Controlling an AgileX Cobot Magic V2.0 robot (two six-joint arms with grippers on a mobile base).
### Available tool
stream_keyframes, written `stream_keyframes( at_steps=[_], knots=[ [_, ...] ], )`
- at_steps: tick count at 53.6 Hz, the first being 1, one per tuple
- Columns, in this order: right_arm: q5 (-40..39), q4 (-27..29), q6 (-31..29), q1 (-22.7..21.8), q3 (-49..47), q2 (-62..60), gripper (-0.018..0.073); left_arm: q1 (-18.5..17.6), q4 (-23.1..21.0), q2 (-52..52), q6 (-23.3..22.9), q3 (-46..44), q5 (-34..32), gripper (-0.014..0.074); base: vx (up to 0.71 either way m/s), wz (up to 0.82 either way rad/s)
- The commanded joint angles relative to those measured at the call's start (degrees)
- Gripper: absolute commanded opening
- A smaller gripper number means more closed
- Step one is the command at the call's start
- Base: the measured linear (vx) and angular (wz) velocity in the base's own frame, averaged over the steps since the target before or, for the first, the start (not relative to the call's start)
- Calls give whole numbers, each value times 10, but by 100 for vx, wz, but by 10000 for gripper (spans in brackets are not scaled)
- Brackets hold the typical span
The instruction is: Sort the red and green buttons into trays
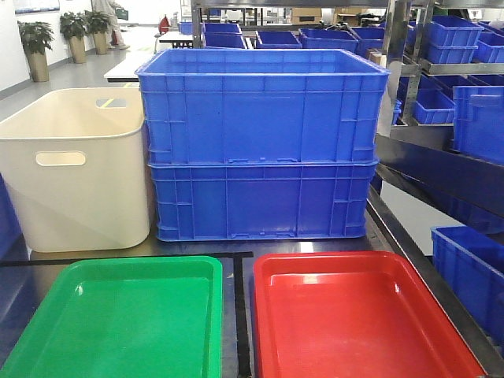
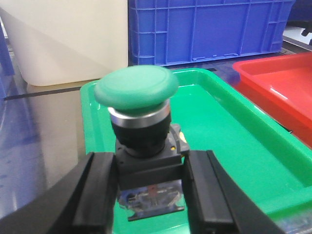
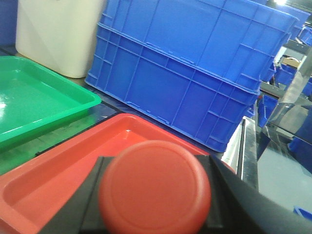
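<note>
Two buttons aloft | left gripper (image 2: 151, 195) pinches green button (image 2: 136, 90) by its dark body, above green tray (image 2: 219, 141) | right gripper (image 3: 156, 219) seemingly clamps red button (image 3: 155, 187), cap hides jaws, over red tray (image 3: 53, 170) | lower each near its tray floor, keep upright, clear the rims, release gently

Two blue crates (image 1: 260, 150) are stacked at centre far on the table (image 1: 20, 307), open side up. A cream tub (image 1: 75, 173) with handle slots stands just beside them, on the left. Black tape (image 1: 242, 331) marks lines on the tabletop. A metal rack (image 1: 409, 134) on the right holds blue bins (image 1: 453, 39). Potted plants (image 1: 35, 43) stand at far left.
</note>
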Motion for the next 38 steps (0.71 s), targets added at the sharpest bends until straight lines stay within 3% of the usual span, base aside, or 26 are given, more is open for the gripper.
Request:
stream_keyframes(
  at_steps=[1,13,20,27,38],
  knots=[
    [-7,20,1,-3,-20,2,-7,-2,-1,4,0,-17,-51,0,0,0],
    [-18,42,6,-3,-20,17,-7,-2,-1,5,-5,-17,-79,0,0,0],
    [-15,109,-12,-3,-20,65,-7,-2,-2,33,-5,-17,-140,0,0,0],
    [-42,199,-94,-3,-35,147,-7,-2,-32,114,-5,-17,-206,0,0,0],
    [-127,304,-207,-3,-94,307,-7,-2,-31,272,-4,-17,-347,0,0,0]
  ],
)
